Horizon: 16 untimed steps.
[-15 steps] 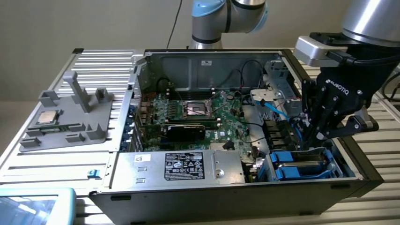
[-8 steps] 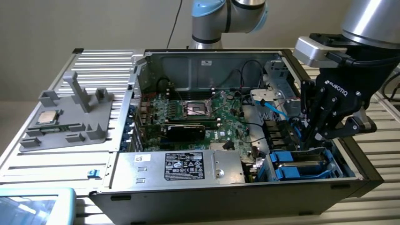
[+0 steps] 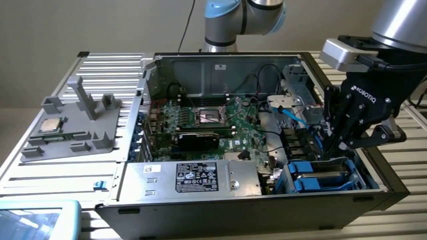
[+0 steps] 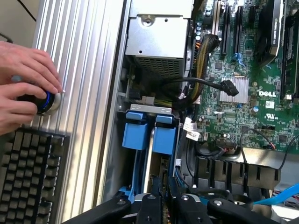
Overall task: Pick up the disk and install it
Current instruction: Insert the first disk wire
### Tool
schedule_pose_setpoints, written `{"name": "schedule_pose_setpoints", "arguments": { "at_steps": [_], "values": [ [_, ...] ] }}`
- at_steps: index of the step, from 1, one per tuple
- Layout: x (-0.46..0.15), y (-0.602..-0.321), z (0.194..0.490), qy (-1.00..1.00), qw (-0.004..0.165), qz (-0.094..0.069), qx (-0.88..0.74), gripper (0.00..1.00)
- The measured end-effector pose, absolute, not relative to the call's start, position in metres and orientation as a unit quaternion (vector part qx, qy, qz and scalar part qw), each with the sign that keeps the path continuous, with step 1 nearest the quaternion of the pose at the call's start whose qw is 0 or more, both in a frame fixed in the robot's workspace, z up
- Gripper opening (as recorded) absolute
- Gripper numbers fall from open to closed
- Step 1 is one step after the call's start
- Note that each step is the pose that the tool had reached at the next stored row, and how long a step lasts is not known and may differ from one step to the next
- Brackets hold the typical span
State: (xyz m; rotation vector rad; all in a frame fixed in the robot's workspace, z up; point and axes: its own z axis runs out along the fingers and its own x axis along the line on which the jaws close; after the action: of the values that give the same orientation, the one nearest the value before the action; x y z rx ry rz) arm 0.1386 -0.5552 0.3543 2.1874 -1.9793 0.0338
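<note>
Hovering right over the disk [image 3: 320, 180], which sits slotted in its blue carrier at the computer case's [image 3: 220, 67] corner, the gripper [image 3: 335, 149] seems nearly done installing, though whether it grips I cannot tell.

arm [image 3: 402, 20]: reaching down from the exterior view's right | wrist [image 3: 381, 75]: apparently tilted | pincer [image 3: 335, 146]: low, pointing downward

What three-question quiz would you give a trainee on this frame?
1. True or false: the gripper hangs above the grey stand.
2. What lies on the grey stand? A chip; B fan; C screwdriver.
3. How many blue carriers stand side by side inside the computer case?
Key: 1 false, it is down in the computer case by the blue carriers; 2 A; 3 two.
</note>
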Motion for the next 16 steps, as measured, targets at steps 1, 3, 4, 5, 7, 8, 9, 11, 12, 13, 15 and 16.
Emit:
{"name": "schedule_pose_setpoints", "arguments": {
  "at_steps": [1,3,4,5,7,8,9,11,12,13,15,16],
  "values": [
    [0.1386,-0.5561,0.3538,-0.668,0.094,0.009,0.738,0.17],
    [0.1389,-0.5582,0.3533,-0.668,0.091,0.007,0.738,0.17],
    [0.1393,-0.5595,0.3532,-0.668,0.091,0.006,0.739,0.17],
    [0.1396,-0.5605,0.3532,-0.668,0.091,0.006,0.739,0.17],
    [0.1403,-0.5620,0.3527,-0.669,0.091,0.006,0.738,0.17],
    [0.1404,-0.5624,0.3526,-0.669,0.091,0.006,0.738,0.17],
    [0.1404,-0.5629,0.3525,-0.669,0.091,0.006,0.737,0.17],
    [0.1408,-0.5629,0.3523,-0.670,0.091,0.005,0.736,0.17],
    [0.1409,-0.5629,0.3519,-0.673,0.091,0.005,0.734,0.17],
    [0.1409,-0.5629,0.3516,-0.677,0.091,0.005,0.730,0.17],
    [0.1409,-0.5629,0.3510,-0.687,0.091,0.003,0.721,0.17],
    [0.1409,-0.5629,0.3506,-0.692,0.091,0.003,0.716,0.17]
  ]
}}
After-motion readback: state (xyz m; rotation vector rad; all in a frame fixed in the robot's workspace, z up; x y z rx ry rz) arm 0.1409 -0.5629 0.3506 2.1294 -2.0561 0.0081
